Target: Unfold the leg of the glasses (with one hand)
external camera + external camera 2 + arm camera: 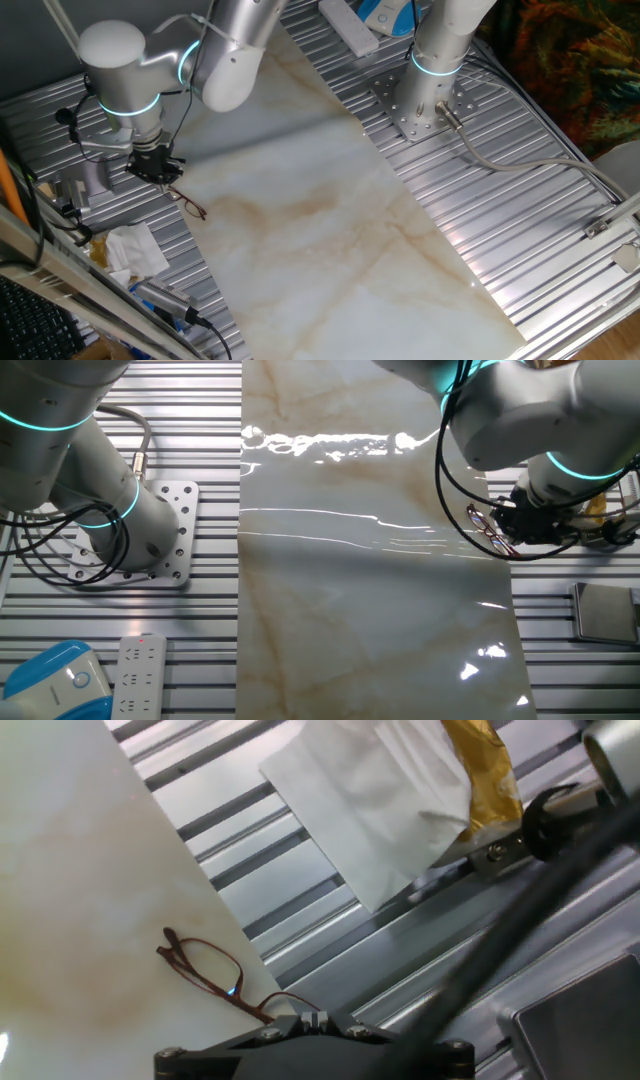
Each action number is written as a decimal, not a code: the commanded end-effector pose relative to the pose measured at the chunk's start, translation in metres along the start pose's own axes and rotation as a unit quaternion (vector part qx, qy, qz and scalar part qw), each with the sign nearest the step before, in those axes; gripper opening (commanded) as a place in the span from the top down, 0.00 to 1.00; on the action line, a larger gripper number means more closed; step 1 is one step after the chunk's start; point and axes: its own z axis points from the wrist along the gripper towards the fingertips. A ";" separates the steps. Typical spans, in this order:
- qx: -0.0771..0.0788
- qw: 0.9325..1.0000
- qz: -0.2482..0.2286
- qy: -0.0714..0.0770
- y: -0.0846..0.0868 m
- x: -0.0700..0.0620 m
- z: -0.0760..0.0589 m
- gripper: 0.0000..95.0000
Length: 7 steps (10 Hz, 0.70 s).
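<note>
In the hand view, the black body of the pincer [320, 1038] fills the bottom edge of the frame, closest to the lens, and its fingertips show there, closed together. Just above it lie the glasses [215, 978], a thin reddish-brown wire frame resting on the pale marble sheet [70, 870] right at its edge, where the marble meets the ribbed metal desk [300, 870]. One end of the frame runs down under the pincer body (contact cannot be confirmed).

In one fixed view the pincer [153, 163] hangs from the silver arm [120, 75] directly beside the glasses [192, 206], which sit at the left rim of the marble. A crumpled white tissue [135, 250] lies on the ribbed desk nearby, apart from the glasses.

In the other fixed view the glasses [487, 527] show as small wire loops at the right border of the marble, with the dark pincer [535, 520] just to their right. A white power strip [138, 675] rests at the lower left, well apart from them.
</note>
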 end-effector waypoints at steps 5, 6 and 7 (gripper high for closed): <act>-0.005 0.999 0.036 -0.003 0.000 -0.001 0.001 1.00; -0.005 0.999 0.038 -0.002 0.000 -0.001 0.001 1.00; -0.005 0.999 0.041 0.002 0.000 -0.001 0.001 1.00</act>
